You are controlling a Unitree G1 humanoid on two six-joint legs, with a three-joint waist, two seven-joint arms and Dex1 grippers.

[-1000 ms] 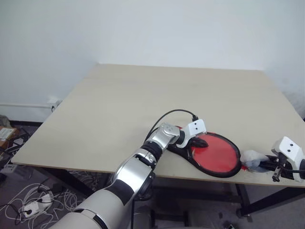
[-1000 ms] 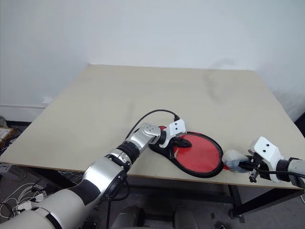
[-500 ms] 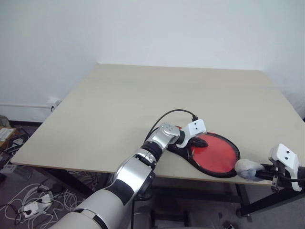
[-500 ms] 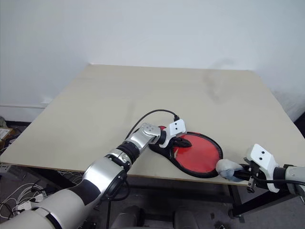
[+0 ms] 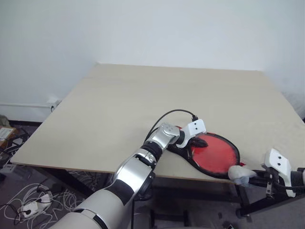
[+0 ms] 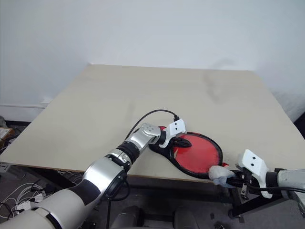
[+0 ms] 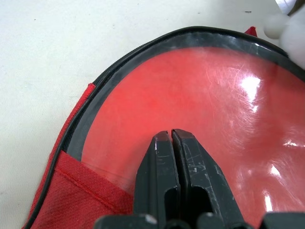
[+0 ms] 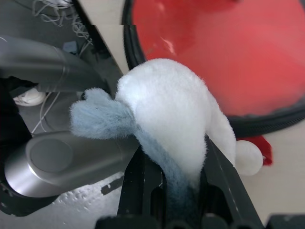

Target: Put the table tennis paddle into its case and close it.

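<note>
The case [image 5: 217,153] lies flat near the table's front edge, red clear-panel side up, with a black zipper rim. My left gripper [image 5: 199,142] is shut, its fingertips [image 7: 171,138] resting on the clear panel. At the case's near right rim my right gripper [image 6: 236,180] is shut on a small white-grey soft lump [image 8: 167,100], just off the table's front edge. A small red tab [image 8: 261,147] shows beside the lump. The table tennis paddle is hidden; I cannot tell whether the red behind the panel is its blade.
The light wooden table [image 5: 143,95] stretches far back and left of the case. A white wall stands behind it. Cables and a power strip [image 5: 28,206] lie on the floor at the left, below the table's edge.
My right gripper, with the soft lump in it, has moved left and lower, along the case's near right rim. The left gripper and the case have stayed put.
</note>
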